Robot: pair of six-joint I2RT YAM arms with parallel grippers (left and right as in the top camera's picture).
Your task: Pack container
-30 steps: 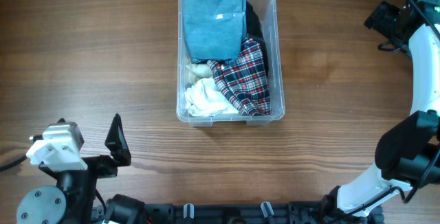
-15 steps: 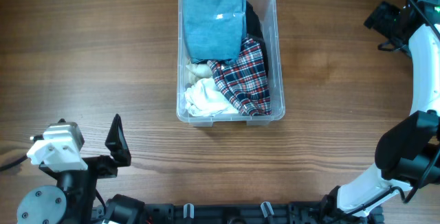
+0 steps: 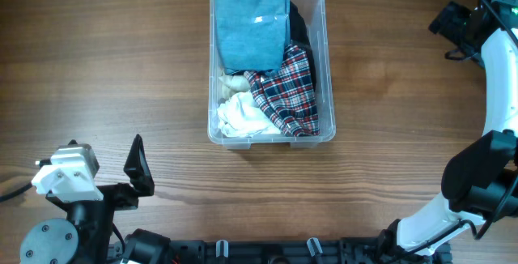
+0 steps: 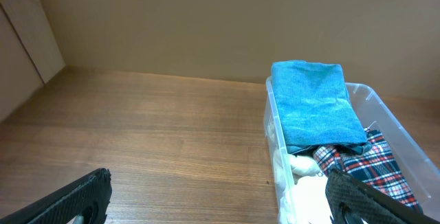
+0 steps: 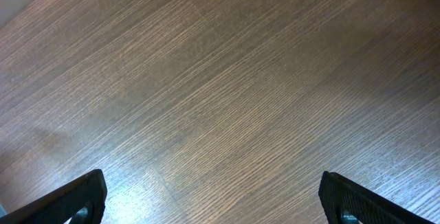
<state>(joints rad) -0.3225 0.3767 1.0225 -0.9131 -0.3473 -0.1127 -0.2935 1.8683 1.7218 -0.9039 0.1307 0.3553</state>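
The left pincer (image 4: 220,195) gapes wide and empty at the near left of the surface (image 3: 105,53). The right pincer (image 5: 213,196) is equally spread, holding nothing. The container (image 3: 328,61) sits mid-surface, holding a blue towel (image 3: 251,21), plaid cloth (image 3: 291,90) and white cloth (image 3: 241,117).

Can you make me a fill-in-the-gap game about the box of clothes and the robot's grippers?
1. The folded towel lying on top in the box is ____.
2. The crumpled cloth next to the checked cloth is ____.
3. The left gripper and the right gripper hold nothing, and both are ____.

Missing words: blue, white, open.
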